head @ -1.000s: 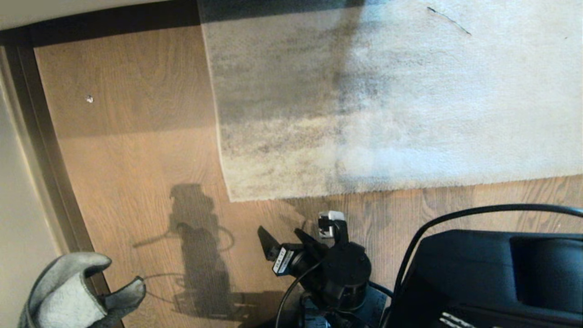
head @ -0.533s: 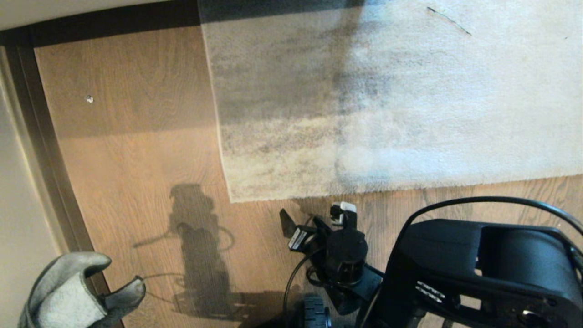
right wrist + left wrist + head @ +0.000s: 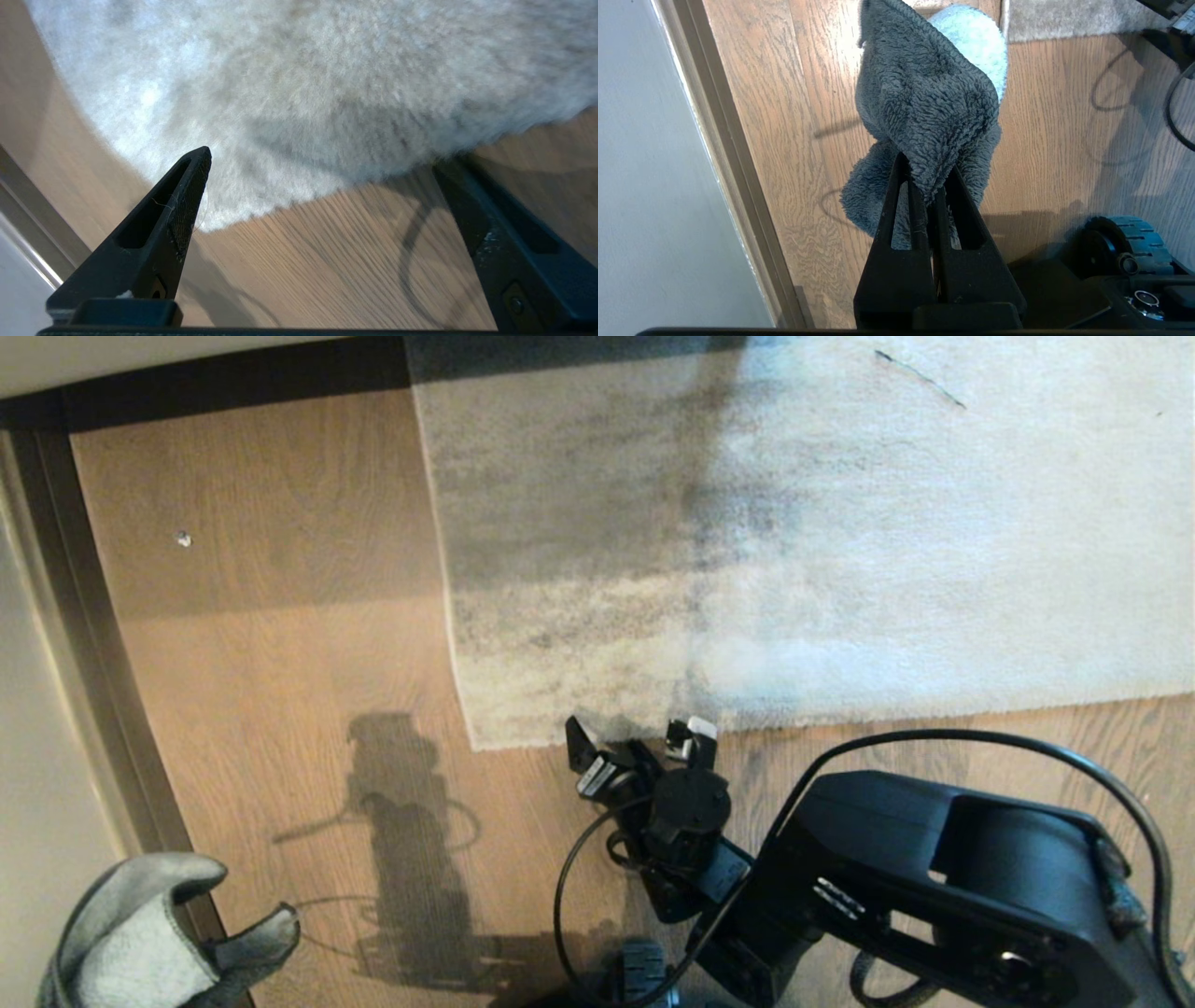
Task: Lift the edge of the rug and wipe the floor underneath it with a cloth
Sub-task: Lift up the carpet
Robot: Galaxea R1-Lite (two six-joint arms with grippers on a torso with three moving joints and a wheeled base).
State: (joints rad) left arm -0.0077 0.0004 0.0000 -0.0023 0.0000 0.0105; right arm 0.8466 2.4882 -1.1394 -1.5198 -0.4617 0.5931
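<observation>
Zero lift yet | right gripper [image 3: 639, 739] spread wide at pale grey short-pile rug edge [image 3: 597, 739] | left gripper [image 3: 930, 179] clamps thick grey fuzzy cloth [image 3: 924, 112] | brown wood-plank floor [image 3: 280, 663] unwiped

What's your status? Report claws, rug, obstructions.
Right claw open, at the rug edge near its corner, not gripping. Left claw shut on the cloth, parked low left. Rug flat on the floor. Nothing blocking.
</observation>
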